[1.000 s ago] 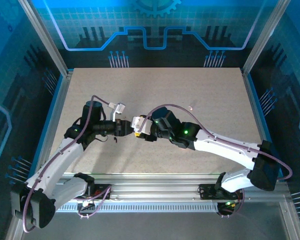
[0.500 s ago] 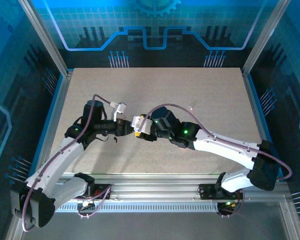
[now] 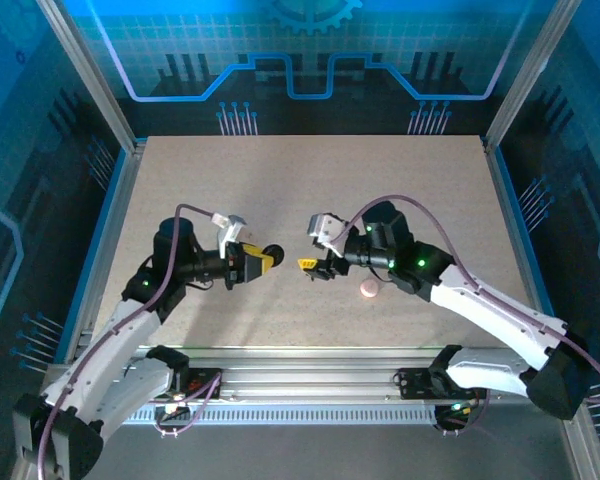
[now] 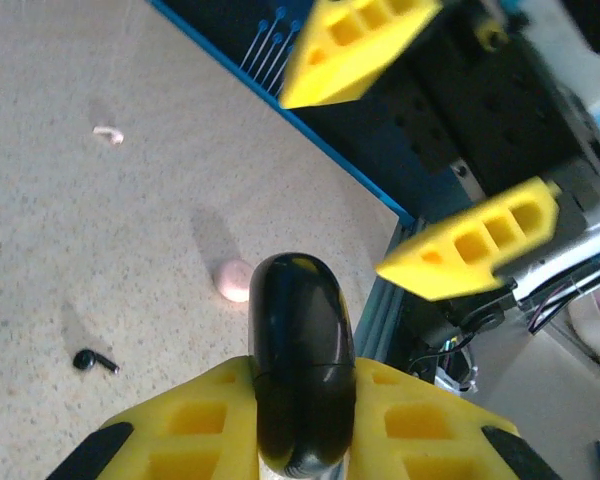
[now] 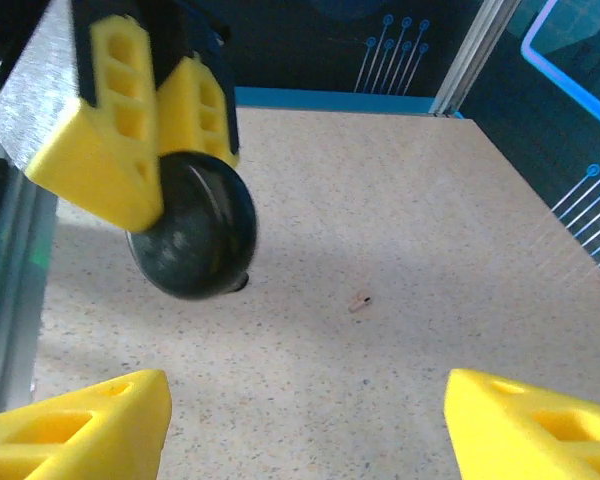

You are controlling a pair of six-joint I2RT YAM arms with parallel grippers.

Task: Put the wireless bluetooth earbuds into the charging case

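Observation:
The black round charging case is closed, its seam showing, and my left gripper is shut on it between yellow fingers. From above, the case hangs at the left gripper, left of the table's middle. My right gripper faces it a short gap away, open and holding nothing. In the right wrist view the case hangs ahead of the open right gripper. One tiny black earbud lies on the table, below and left of the case.
A pale pink round piece lies on the table by the right arm, also in the left wrist view as a pink round piece. A small pale pink bit lies farther out. The blue table edge runs behind.
The two grippers, close together at the centre a second ago, have drawn apart. The left one shut on the case and barely moved; the right one opened and backed off to the right.

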